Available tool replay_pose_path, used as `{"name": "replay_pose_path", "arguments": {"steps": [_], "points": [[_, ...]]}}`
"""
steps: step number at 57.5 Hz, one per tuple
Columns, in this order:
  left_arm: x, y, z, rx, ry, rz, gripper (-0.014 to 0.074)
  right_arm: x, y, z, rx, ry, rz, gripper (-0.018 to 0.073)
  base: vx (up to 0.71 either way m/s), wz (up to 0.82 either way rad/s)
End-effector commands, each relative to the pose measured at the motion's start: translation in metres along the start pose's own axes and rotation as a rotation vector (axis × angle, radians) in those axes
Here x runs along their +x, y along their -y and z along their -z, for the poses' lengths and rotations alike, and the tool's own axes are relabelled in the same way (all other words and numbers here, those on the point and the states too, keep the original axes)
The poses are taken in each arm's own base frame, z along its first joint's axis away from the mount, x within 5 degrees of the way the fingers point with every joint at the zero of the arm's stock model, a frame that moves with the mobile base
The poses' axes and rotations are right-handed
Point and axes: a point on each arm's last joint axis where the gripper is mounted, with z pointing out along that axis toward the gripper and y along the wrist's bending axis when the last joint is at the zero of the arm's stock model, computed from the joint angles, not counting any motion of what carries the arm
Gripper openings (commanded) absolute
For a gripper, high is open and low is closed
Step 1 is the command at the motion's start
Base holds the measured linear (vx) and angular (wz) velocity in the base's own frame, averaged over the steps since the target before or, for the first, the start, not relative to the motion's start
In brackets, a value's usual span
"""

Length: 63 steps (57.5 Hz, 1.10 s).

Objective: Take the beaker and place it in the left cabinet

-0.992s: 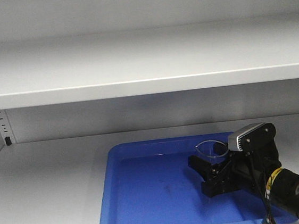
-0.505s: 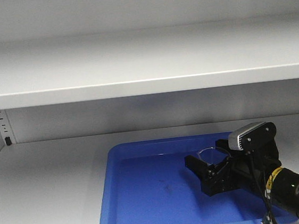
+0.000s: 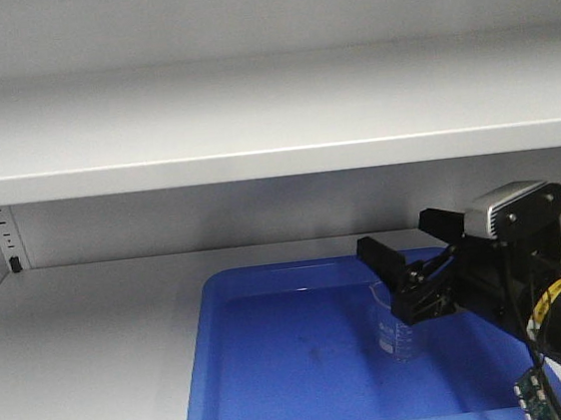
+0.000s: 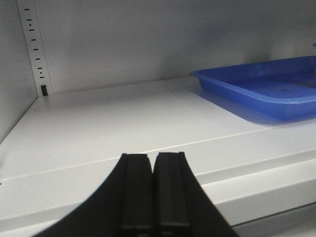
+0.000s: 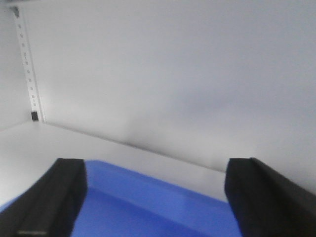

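Note:
The small clear beaker (image 3: pixel 396 332) with white marks stands upright in the blue tray (image 3: pixel 277 371) on the lower shelf (image 3: pixel 93 340) of the pale grey cabinet. My right gripper (image 3: pixel 396 236) is open and empty, just above the beaker's rim and to its right, apart from it. In the right wrist view its fingers (image 5: pixel 66 192) stand wide apart over the tray (image 5: pixel 148 202), and the beaker is out of view. My left gripper (image 4: pixel 153 157) is shut and empty in front of the shelf edge (image 4: pixel 98 168), left of the tray (image 4: pixel 266 84).
The upper shelf (image 3: pixel 250 113) hangs low over the tray. Slotted rails stand at the back corners (image 3: pixel 3 239) (image 4: pixel 34 49) (image 5: pixel 27 69). The grey back wall (image 3: pixel 290 209) is close behind the tray. Bare shelf lies left of the tray.
My right gripper has let go of the beaker, opened wide, and moved up and to the right. The beaker now stands on its own in the tray.

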Motion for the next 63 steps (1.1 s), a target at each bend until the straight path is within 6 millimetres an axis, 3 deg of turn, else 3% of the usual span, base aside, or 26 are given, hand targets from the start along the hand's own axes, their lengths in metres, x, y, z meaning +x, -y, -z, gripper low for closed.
{"name": "replay_pose_path", "arguments": {"steps": [1,11,12,24,35,47,54,63], "points": [[-0.003,0.0,0.001,-0.004,0.086,0.012,0.0001,-0.031,0.0,0.008,0.02,0.085,0.007,0.0456,0.0,0.0],[-0.003,0.0,0.001,-0.004,0.086,0.012,0.0001,-0.04,0.004,0.028,0.129,-0.052,-0.022,-0.0008,0.0,0.0],[-0.003,0.0,0.001,-0.004,0.086,0.012,0.0001,-0.042,0.005,0.031,0.141,-0.063,-0.037,-0.0016,0.0,0.0],[-0.003,0.0,0.001,-0.004,0.086,0.012,0.0001,-0.062,0.003,0.065,0.233,-0.109,-0.045,-0.0009,0.0,0.0],[-0.003,0.0,0.001,-0.004,0.086,0.012,0.0001,-0.041,-0.01,0.107,0.246,-0.148,-0.023,-0.0008,0.0,0.0],[-0.003,0.0,0.001,-0.004,0.086,0.012,0.0001,-0.022,-0.026,0.167,0.283,-0.129,-0.049,-0.0008,0.0,0.0],[-0.003,0.0,0.001,-0.004,0.086,0.012,0.0001,-0.02,-0.034,0.206,0.335,-0.082,-0.037,-0.0008,0.0,0.0],[-0.003,0.0,0.001,-0.004,0.086,0.012,0.0001,-0.018,-0.041,0.239,0.368,-0.001,-0.028,-0.0008,0.0,0.0]]}}
